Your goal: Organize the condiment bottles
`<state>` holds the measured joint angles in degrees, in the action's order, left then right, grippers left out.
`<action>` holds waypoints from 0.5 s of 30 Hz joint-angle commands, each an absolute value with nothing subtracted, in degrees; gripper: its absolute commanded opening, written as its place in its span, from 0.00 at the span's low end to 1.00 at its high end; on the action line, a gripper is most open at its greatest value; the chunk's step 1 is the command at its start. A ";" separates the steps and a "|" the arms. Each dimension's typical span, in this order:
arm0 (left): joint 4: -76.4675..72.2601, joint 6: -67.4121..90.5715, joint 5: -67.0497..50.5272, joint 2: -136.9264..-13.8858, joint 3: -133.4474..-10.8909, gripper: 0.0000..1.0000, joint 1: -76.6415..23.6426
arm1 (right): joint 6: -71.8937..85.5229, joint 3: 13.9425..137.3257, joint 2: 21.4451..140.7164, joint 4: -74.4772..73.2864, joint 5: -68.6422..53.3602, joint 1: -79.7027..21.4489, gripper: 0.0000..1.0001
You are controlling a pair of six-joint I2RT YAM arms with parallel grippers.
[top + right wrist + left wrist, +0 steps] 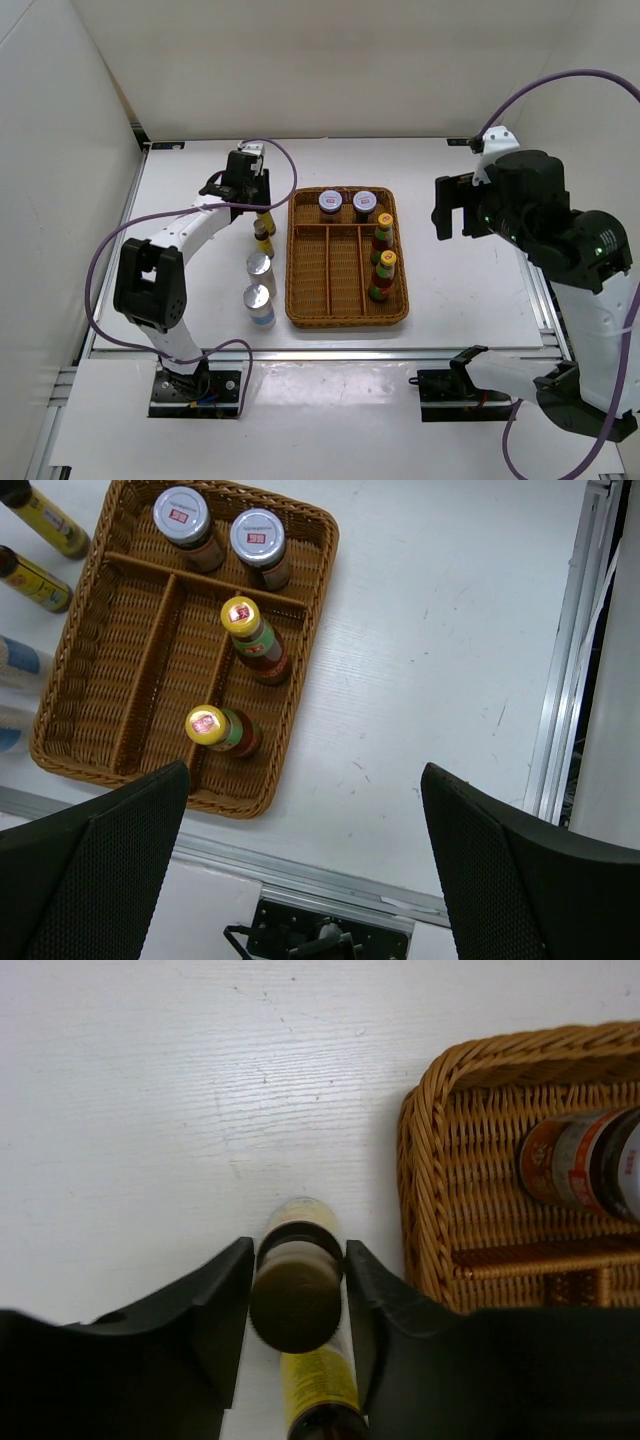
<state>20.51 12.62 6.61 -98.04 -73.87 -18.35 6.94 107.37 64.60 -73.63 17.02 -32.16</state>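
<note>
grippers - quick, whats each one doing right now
left gripper: fingers closed on the small dark bottle
right gripper: open, holding nothing

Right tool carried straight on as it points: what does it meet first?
Likely the table just right of the tray; nothing else lies ahead of the right tool, though depth is unclear.
</note>
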 commanded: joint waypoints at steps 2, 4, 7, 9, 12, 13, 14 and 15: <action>18.90 12.66 9.30 -95.81 -73.56 0.46 -18.19 | 6.59 109.34 66.09 -72.95 16.97 -32.08 0.99; 18.90 12.66 11.50 -94.14 -73.56 0.36 -18.19 | 6.59 109.95 66.09 -72.95 16.96 -32.08 0.99; 19.42 13.18 12.13 -90.97 -75.31 0.21 -18.19 | 7.12 109.95 66.09 -73.48 16.44 -32.08 0.99; 19.95 13.71 13.27 -88.51 -76.55 0.11 -18.80 | 7.12 109.95 66.09 -73.48 16.44 -32.08 0.99; 19.95 12.93 15.02 -85.01 -78.83 0.11 -20.30 | 7.65 110.48 65.48 -74.00 16.44 -32.08 0.99; 19.95 12.92 15.81 -84.21 -79.36 0.11 -21.69 | 7.65 110.48 65.48 -74.00 16.44 -32.08 0.99; 19.95 12.40 15.82 -82.98 -80.58 0.11 -22.49 | 7.65 110.48 64.96 -74.00 16.44 -32.08 0.99; 19.95 11.70 15.12 -82.36 -81.12 0.11 -23.28 | 7.65 111.00 64.95 -74.00 16.96 -32.08 0.99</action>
